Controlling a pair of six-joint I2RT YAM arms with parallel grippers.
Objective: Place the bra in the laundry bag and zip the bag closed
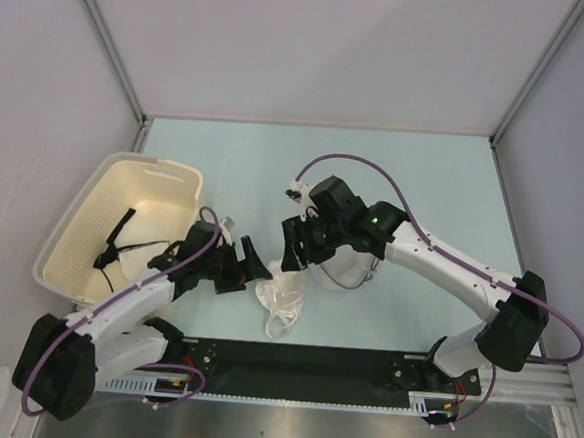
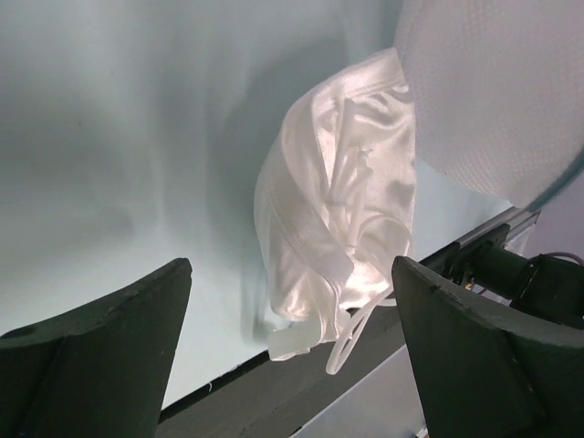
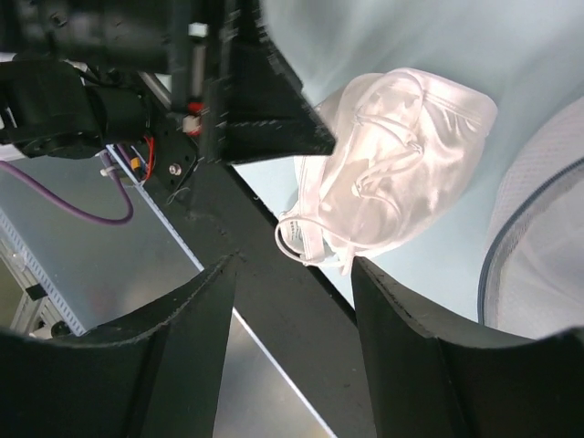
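Observation:
The bra (image 1: 284, 301) is a crumpled heap of shiny white satin on the table near the front edge. It also shows in the left wrist view (image 2: 338, 210) and the right wrist view (image 3: 401, 173). The laundry bag (image 1: 347, 268), a round white mesh pouch, lies just right of it, partly under the right arm, and shows at the edge of both wrist views (image 2: 502, 91) (image 3: 547, 237). My left gripper (image 1: 256, 264) is open and empty, just left of the bra (image 2: 292, 301). My right gripper (image 1: 295, 247) is open and empty above the bra's far side (image 3: 297, 274).
A large cream plastic basket (image 1: 82, 204) stands at the left with a black strappy garment (image 1: 118, 239) inside. The black base rail (image 1: 312, 361) runs along the table's near edge, close to the bra. Grey walls enclose the table.

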